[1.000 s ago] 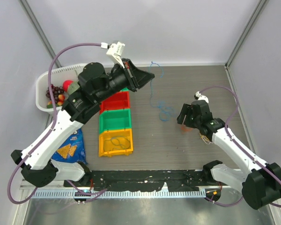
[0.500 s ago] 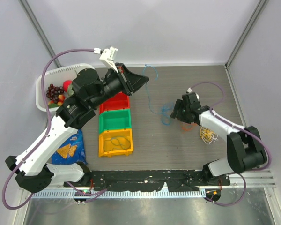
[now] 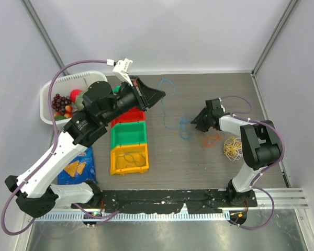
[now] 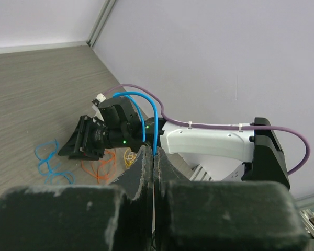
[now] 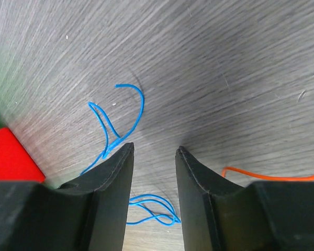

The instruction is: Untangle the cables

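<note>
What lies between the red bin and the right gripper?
Only the blue cable, running from the shut left fingers down to loops on the table beside the right gripper; the top view shows it.

Blue cable [image 4: 155,133] partly lifted; orange cable [image 3: 213,139], yellow cable [image 3: 232,147] lie nearby.

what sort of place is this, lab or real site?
Probably a lab test cell: plain grey panel walls, left arm and right arm bolted to a table, staged colored bins and fruit basket.
</note>
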`<state>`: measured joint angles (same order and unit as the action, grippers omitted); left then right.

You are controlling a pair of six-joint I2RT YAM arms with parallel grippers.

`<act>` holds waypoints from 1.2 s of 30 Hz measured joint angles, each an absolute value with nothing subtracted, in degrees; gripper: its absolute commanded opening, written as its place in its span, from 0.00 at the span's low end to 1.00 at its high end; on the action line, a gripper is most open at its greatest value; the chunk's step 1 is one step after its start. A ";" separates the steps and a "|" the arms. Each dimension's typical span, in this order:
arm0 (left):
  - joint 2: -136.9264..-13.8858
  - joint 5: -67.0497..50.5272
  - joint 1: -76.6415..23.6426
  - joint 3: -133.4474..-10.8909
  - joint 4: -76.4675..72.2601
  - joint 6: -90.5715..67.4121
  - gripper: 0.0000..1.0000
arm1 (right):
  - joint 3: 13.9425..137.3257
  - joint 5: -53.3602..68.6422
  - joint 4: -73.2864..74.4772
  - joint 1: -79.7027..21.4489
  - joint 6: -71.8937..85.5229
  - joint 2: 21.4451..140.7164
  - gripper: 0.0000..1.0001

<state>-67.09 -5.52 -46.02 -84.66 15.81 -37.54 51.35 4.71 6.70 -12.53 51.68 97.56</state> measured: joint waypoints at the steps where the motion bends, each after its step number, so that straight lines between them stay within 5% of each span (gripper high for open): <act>1: -67.09 -5.52 -46.02 -84.51 15.81 -37.54 0.00 | 51.46 4.64 6.26 -12.58 52.12 97.82 0.43; 30: -66.92 -5.58 -46.02 -83.09 15.92 -37.56 0.00 | 61.82 -1.78 1.30 -16.38 30.83 107.11 0.39; 36: -66.92 -5.61 -46.02 -82.78 15.88 -37.56 0.00 | 67.33 -9.96 6.42 -20.36 27.83 110.32 0.27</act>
<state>-66.92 -5.61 -46.02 -82.78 15.88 -37.56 67.33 -9.96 6.42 -20.36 27.83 110.32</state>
